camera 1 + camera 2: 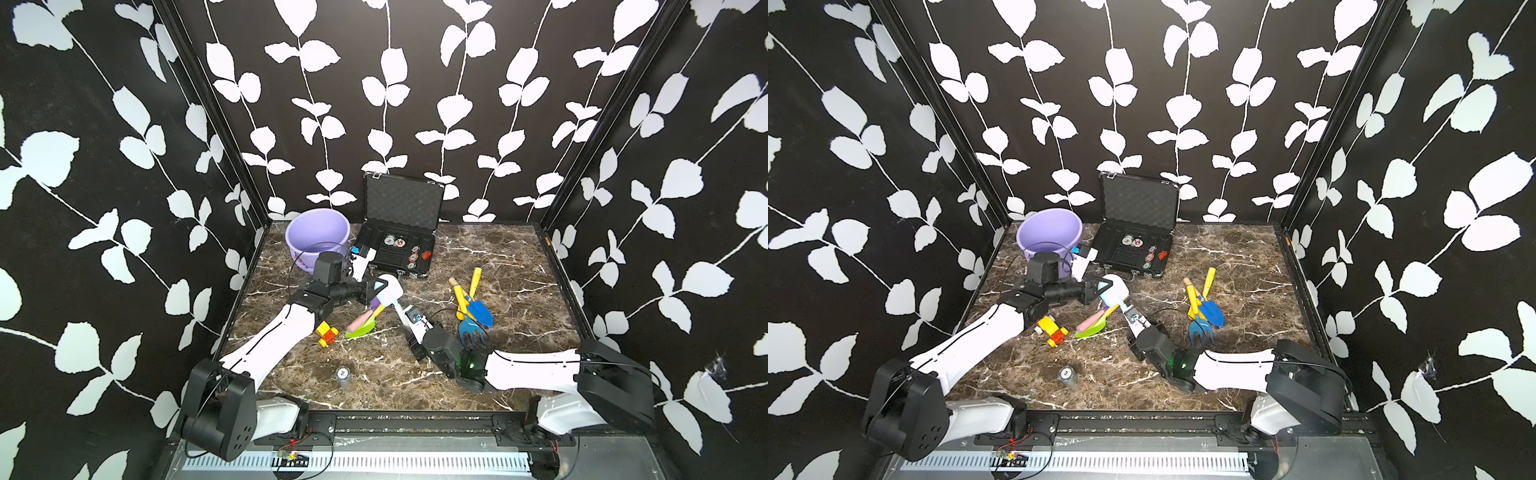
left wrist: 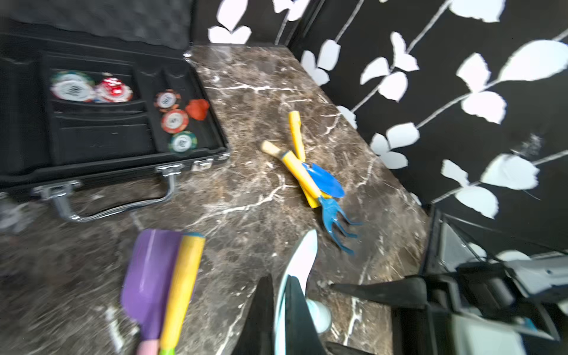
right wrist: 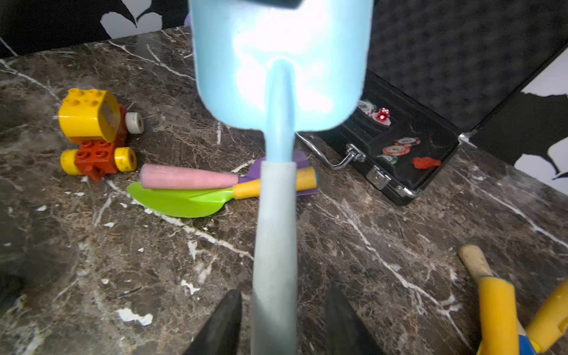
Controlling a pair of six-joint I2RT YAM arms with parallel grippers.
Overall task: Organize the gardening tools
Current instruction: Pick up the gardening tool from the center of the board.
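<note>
The marble desk (image 1: pixel 498 257) fills the floor of the booth, with 12 o'clock at the far wall. The left arm reaches in from 7 o'clock and the right arm from 5 o'clock, and they meet near the middle.

A purple bucket (image 1: pixel 318 232) stands at 11 o'clock. Just beside it, at 12 o'clock, an open black case (image 1: pixel 399 208) holds round discs.

The light-blue scoop (image 3: pixel 279 67) sits at the centre, between the two arms. Its head points to 11 o'clock and its pale handle to 5 o'clock. The left gripper (image 2: pixel 278 282) has its jaws pinched narrow on the thin edge of the scoop's head, gripping it. The right gripper (image 3: pixel 284 292) has its jaws spread about halfway. The handle runs between them with a gap showing on each side, so they are not clamped on it.

At 7 o'clock from the scoop's head, a purple scoop (image 2: pixel 150 270) with a pink handle and a green trowel (image 3: pixel 181 201) with a yellow handle lie together on the desk, touching, head to tail.

At 3 o'clock, well apart from those, a blue trowel (image 1: pixel 482 311) and a blue rake (image 1: pixel 471 332) lie crossed. The rake's yellow handle rests over the trowel's.

A yellow-and-red toy vehicle (image 1: pixel 327 333) sits at 8 o'clock, near the green trowel's blade.
</note>
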